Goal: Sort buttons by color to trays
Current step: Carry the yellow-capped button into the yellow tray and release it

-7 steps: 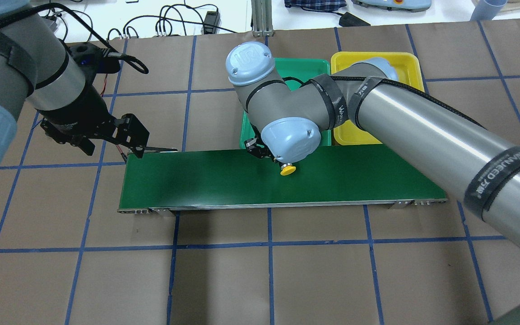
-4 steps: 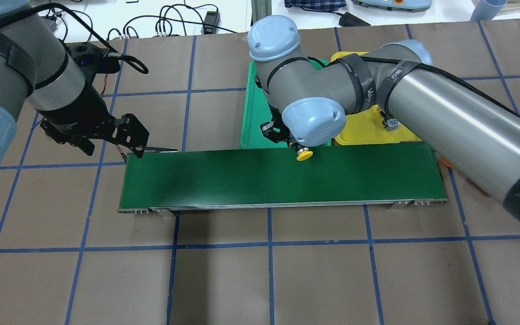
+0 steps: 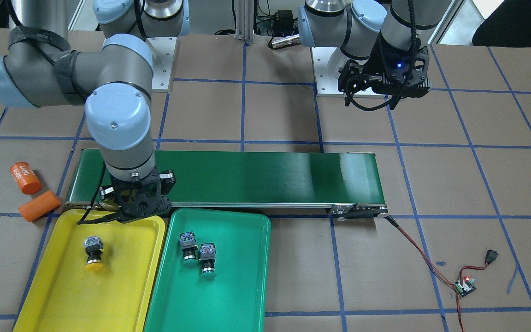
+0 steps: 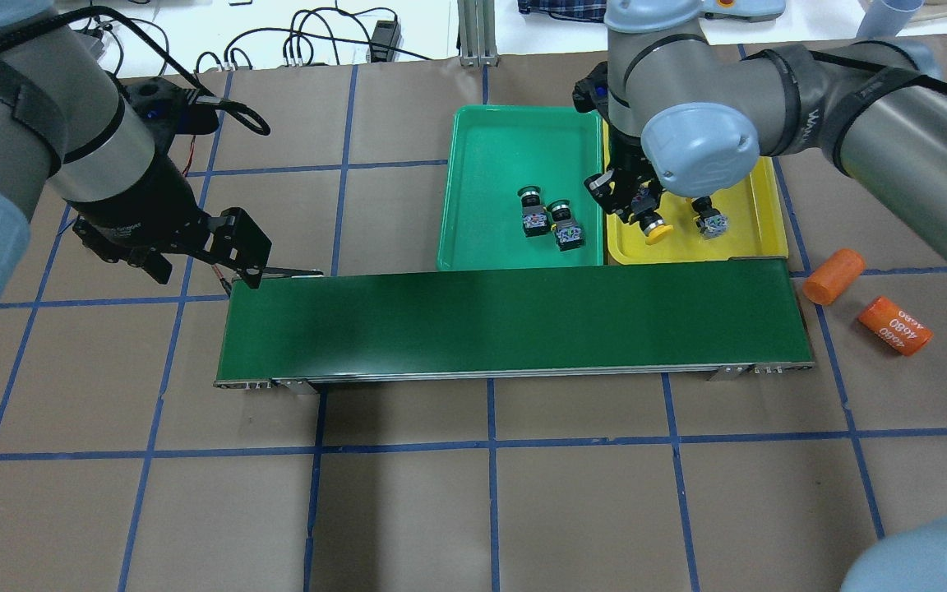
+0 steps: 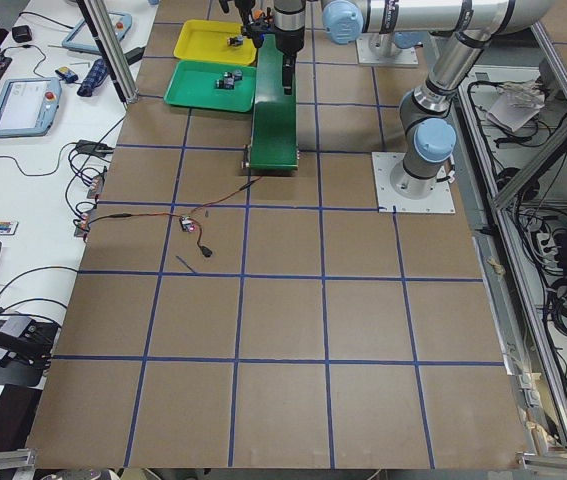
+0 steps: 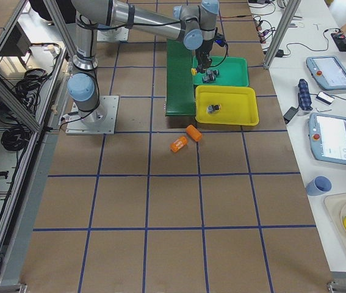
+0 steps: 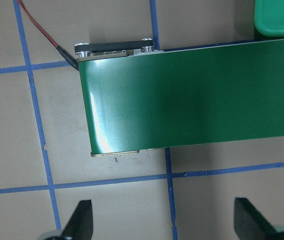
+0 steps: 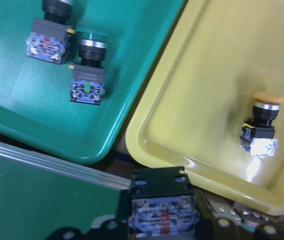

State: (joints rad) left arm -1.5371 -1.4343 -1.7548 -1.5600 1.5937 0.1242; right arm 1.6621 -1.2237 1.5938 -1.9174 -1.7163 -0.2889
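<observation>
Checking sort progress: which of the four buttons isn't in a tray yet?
The yellow-capped button held in the right gripper over the yellow tray; the other yellow button lies in it, both green buttons in the green tray.

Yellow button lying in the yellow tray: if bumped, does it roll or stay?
The yellow button appears to lie on its side, so its round cap could let it pivot, but the square contact block probably stops real rolling. It looks small and light, so a bump likely slides it across the smooth yellow tray.

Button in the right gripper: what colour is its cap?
Yellow. The held button shows it best in the overhead exterior view.
</observation>
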